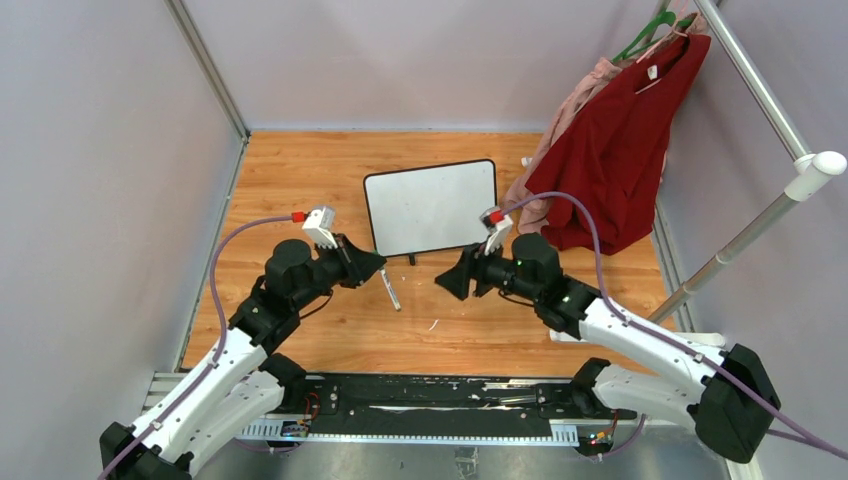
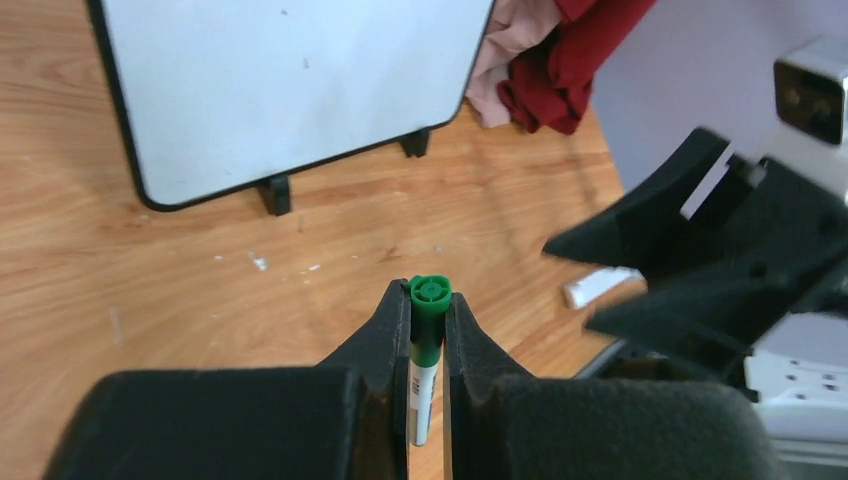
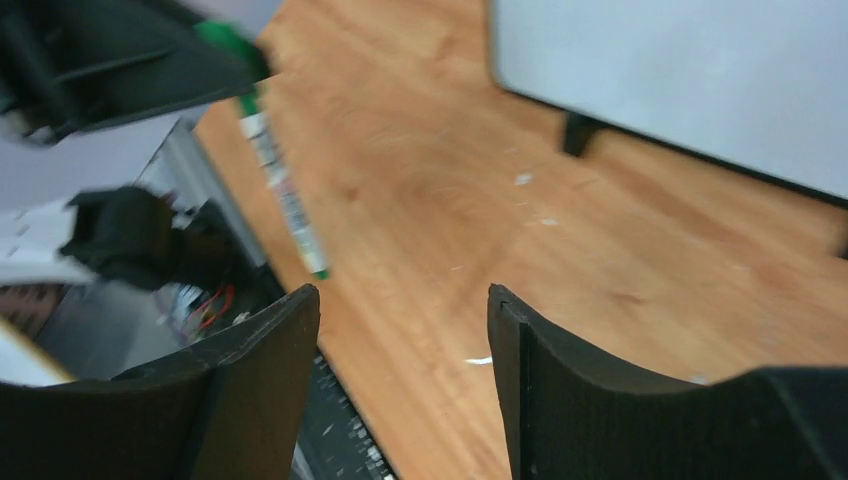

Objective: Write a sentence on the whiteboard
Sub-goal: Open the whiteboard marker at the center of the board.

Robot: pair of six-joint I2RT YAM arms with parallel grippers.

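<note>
Marker pinched on the left, right jaws spread to meet it
The left gripper (image 1: 375, 263) was pressed together on a marker (image 2: 430, 298), gripping it near its green end with the white barrel hanging down toward the wooden table (image 1: 300, 170). The right gripper (image 3: 400, 295) faced it with its jaws spread and nothing between them. The whiteboard (image 1: 430, 205) stood upright on its feet just behind both grippers, its face blank, with no sentence on it yet. The step looked like readying the marker, probably a cap pull or a hand-over. To do it well, the right jaws needed to line up square across the marker and close only once it sat between them, while the left pinch stayed firm so the marker could not swing or drop
</note>
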